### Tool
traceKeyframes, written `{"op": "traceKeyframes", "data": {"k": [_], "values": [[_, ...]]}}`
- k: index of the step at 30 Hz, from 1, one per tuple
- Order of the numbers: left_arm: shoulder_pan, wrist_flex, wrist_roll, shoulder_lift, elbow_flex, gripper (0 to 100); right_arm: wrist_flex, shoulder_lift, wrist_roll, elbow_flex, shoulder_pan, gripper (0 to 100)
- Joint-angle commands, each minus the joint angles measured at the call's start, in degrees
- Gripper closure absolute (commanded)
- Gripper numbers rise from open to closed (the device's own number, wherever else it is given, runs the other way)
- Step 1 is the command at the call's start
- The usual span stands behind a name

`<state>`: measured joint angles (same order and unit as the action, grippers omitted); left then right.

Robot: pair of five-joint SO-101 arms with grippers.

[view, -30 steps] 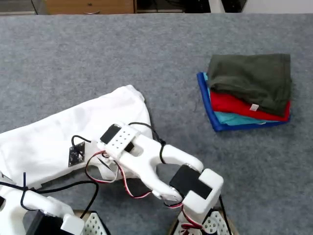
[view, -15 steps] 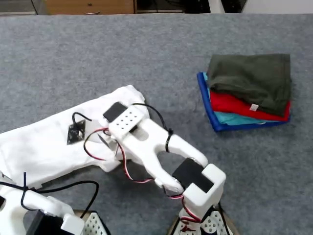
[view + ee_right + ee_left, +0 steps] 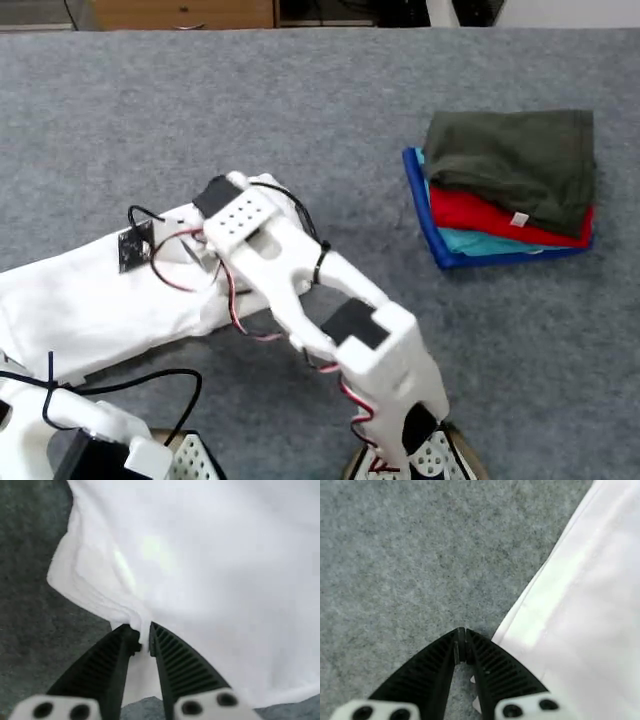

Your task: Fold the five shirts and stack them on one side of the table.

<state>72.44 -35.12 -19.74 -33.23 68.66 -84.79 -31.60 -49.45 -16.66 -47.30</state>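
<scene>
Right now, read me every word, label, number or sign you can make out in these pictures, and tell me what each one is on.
No text can be read anywhere.
White tag on the stack of folded shirts: too small to read.
White shirt: no print or label shows on it.

Five shirts: one white shirt (image 3: 80, 300) loose, four folded in a stack (image 3: 505, 190); two arms, left arm (image 3: 70, 415) and right arm (image 3: 300, 290); one worktop (image 3: 300, 100)
</scene>
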Motion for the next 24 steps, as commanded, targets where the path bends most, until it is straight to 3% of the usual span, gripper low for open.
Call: {"op": "traceKeyframes", "data": {"k": [1, 21, 24], "values": [[0.3, 0.8, 0.1, -1.5, -0.4, 98, -2.0, -2.1, -1.8, -9.2, 2.2, 99.7], [-1.1, 0.8, 0.0, -1.5, -0.1, 98, -1.5, -10.1, -10.5, -18.8, 2.8, 99.5], [-1.1, 0.8, 0.0, -1.5, -0.1, 98, -0.5, -10.1, -10.5, -18.8, 2.9, 94.4]]}}
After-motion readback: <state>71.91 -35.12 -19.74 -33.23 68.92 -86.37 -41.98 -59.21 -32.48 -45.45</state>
